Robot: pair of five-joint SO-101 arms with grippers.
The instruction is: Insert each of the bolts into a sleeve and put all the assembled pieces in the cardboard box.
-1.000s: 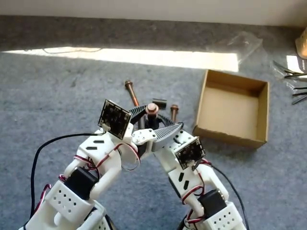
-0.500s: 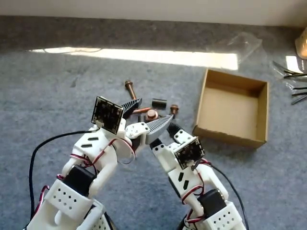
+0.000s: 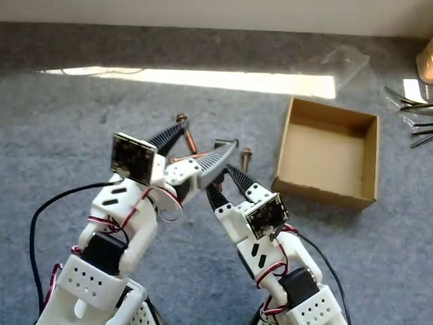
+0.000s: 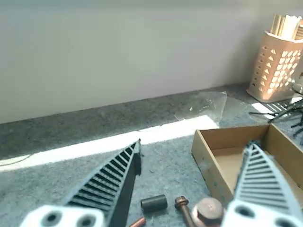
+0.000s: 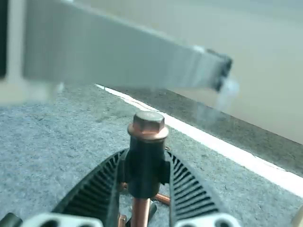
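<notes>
Reader: Bolt and sleeve, where are they?

Describer: Right hand [image 5: 145, 156] is clamped on a black sleeve [image 5: 144, 177]. A copper bolt [image 5: 147, 124] stands in it, head up and long axis upright, held above the counter [image 3: 67, 135].

Reader: And the box?

Describer: Box [image 3: 325, 193] sits open-topped on the counter, to the right of that hand and apart from it. The right arm is much the nearer one.

Reader: The left hand?

Describer: Left hand [image 3: 208, 133] is spread wide and holds nothing, with one finger crossing above the right hand. Beyond it lie a spare sleeve [image 4: 154, 203] and a loose bolt [image 4: 179, 203]. The likely next move is to carry the piece rightward over the box wall, clear of that finger.
</notes>
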